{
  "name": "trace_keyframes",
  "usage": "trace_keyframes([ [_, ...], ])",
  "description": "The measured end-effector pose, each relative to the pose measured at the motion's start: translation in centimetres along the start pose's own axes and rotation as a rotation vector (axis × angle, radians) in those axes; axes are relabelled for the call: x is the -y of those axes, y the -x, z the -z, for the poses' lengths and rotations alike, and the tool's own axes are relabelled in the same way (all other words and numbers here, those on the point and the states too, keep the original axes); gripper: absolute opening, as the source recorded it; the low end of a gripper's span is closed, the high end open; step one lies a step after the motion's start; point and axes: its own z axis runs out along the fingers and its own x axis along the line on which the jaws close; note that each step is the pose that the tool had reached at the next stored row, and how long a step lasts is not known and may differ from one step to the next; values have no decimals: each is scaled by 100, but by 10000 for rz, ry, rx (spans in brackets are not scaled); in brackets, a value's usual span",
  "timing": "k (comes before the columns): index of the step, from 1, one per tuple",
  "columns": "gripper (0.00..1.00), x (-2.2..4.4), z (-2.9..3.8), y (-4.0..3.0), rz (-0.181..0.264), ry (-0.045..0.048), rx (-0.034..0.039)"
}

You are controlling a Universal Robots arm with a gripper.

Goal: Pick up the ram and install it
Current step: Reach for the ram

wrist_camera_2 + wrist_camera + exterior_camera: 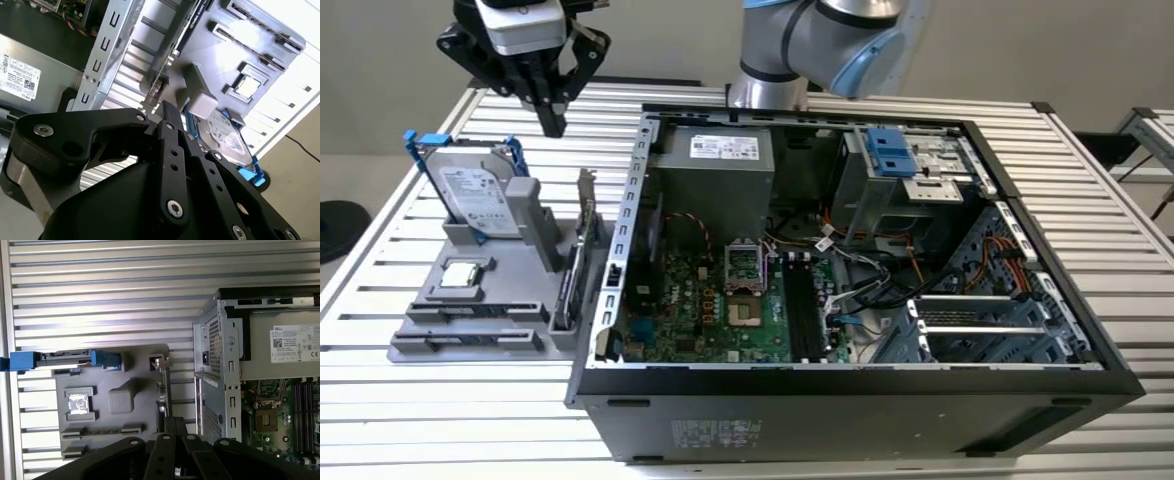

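Black two-finger gripper: I am hovering it with jaws together, gripping nothing, above a grey plastic parts holder. Dark, long, narrow ram stick: standing on its long edge in a holder slot, well below the jaws, near a small square silver chip.

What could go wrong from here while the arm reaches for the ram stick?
1. The black fingers hang shut above the grey plastic holder, near the upright dark expansion card; going down could clip its metal bracket.
2. The silver hard drive in its blue frame stands close by, leaving little room to open the fingers.
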Motion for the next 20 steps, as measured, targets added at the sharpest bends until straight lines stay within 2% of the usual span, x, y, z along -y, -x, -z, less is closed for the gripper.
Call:
trace_keyframes([
  [20,0,17,3,-237,0,0,0],
])
